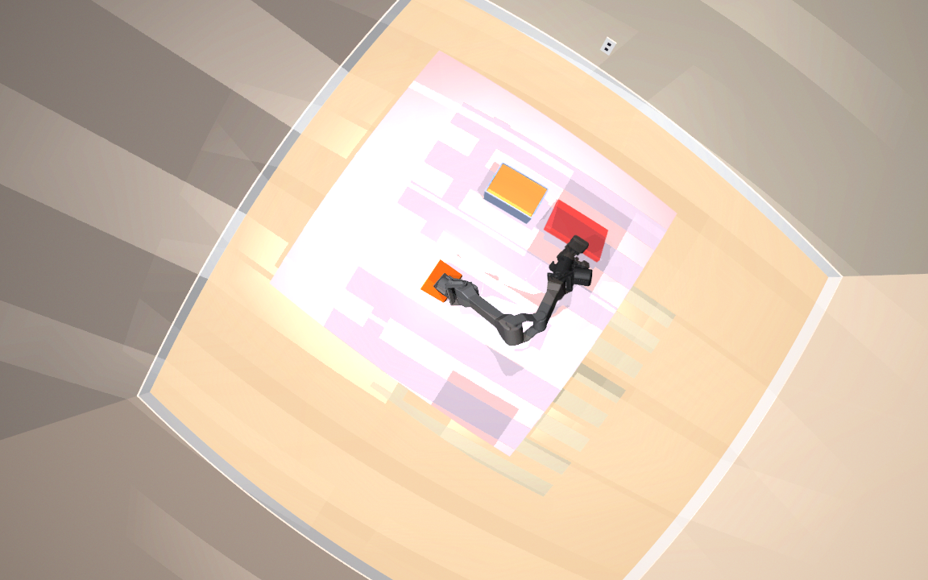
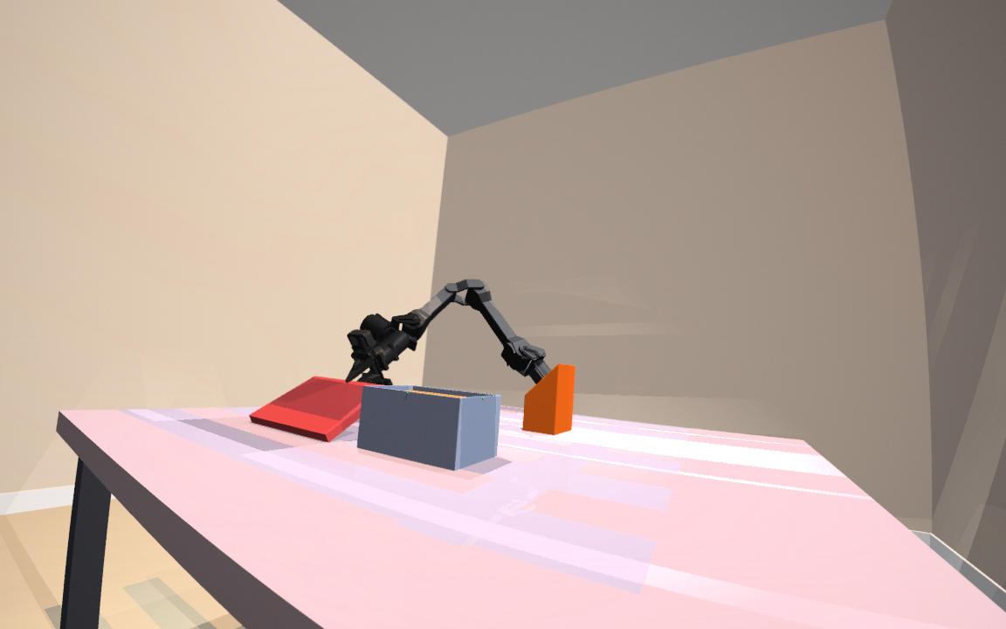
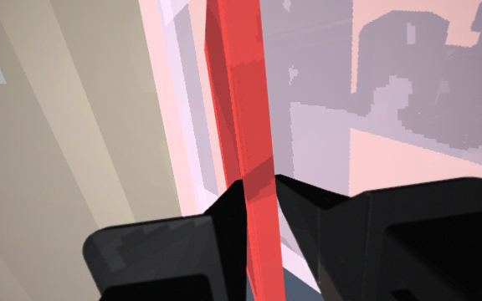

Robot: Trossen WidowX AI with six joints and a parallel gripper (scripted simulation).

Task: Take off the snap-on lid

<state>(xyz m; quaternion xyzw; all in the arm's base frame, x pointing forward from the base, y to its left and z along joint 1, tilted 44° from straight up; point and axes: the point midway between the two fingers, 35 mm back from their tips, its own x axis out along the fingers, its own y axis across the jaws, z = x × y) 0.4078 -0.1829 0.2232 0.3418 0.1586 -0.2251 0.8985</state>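
Note:
The red lid [image 1: 573,221] [image 2: 305,404] [image 3: 254,104] is off the box and tilted, with one broad face turned up and away from the arm. Its upper long edge is on the arm's side. Its lower long edge is at or just above the table; I cannot tell if it touches. My gripper [image 1: 569,254] [image 2: 351,379] [image 3: 258,184] is shut on the lid's raised edge. The storage box [image 2: 408,426] [image 1: 506,206] is blue-grey, upright and open, with orange showing inside, beside the lid. The lid's underside is mostly hidden.
The orange wedge-shaped block [image 1: 432,283] [image 2: 548,406] stands at the arm's base. The arm [image 1: 482,304] [image 2: 495,313] arches from it to the lid. The pink table [image 2: 726,539] bears everything, and its edge [image 1: 615,306] lies beyond the lid and gripper.

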